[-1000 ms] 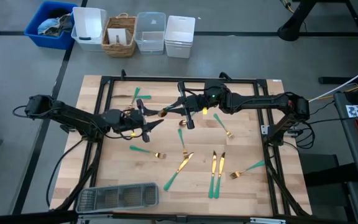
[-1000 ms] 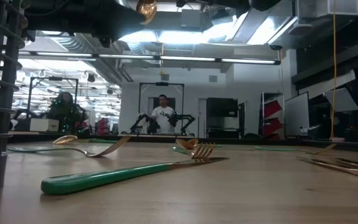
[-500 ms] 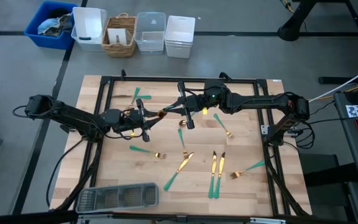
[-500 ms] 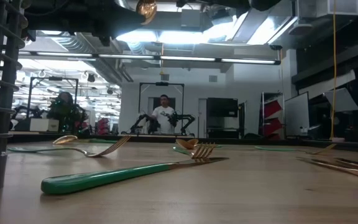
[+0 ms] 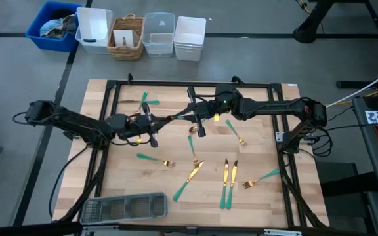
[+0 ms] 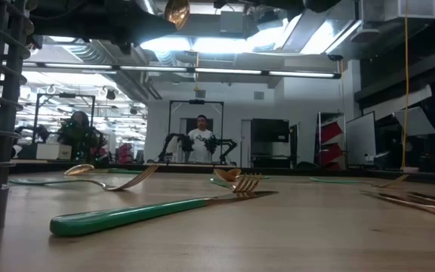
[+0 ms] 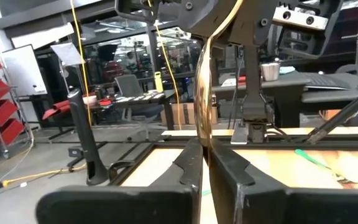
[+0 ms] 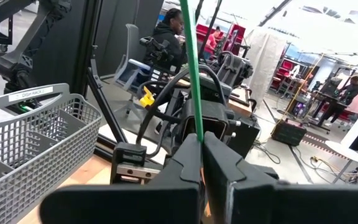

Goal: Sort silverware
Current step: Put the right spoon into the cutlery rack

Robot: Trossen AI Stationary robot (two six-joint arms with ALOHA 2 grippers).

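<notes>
One spoon [image 5: 172, 118] with a gold head and a slim teal handle hangs in the air above the table's far middle, between my two grippers. My left gripper [image 5: 157, 122] is shut on its gold end and my right gripper [image 5: 188, 117] on its teal handle. The low view shows its gold bowl [image 6: 177, 11] high above the tabletop. More teal-handled silverware lies flat on the wooden table: a fork [image 5: 156, 159], knives [image 5: 226, 183] and another fork [image 5: 261, 178]. My left gripper pinches the spoon's gold end [image 7: 204, 138] between its two fingers, coming about level from the table's left. The gold stem runs on from the fingertips toward the other gripper, clear of the table. My right gripper pinches the teal handle [image 8: 198, 132] between its two fingers, coming about level from the table's right. The handle [image 8: 194, 68] sticks out past the fingertips, and the spoon is lifted clear.
A grey mesh tray [image 5: 125, 207] lies at the table's near left corner. A black frame [image 5: 195, 84] runs round the tabletop. Bins and a basket [image 5: 126, 36] stand on the floor beyond the far edge. People show in the room behind.
My left gripper has shut its fingers on the spoon's gold end, from partly open a second ago. The spoon has stayed in the air where my right gripper holds it.
</notes>
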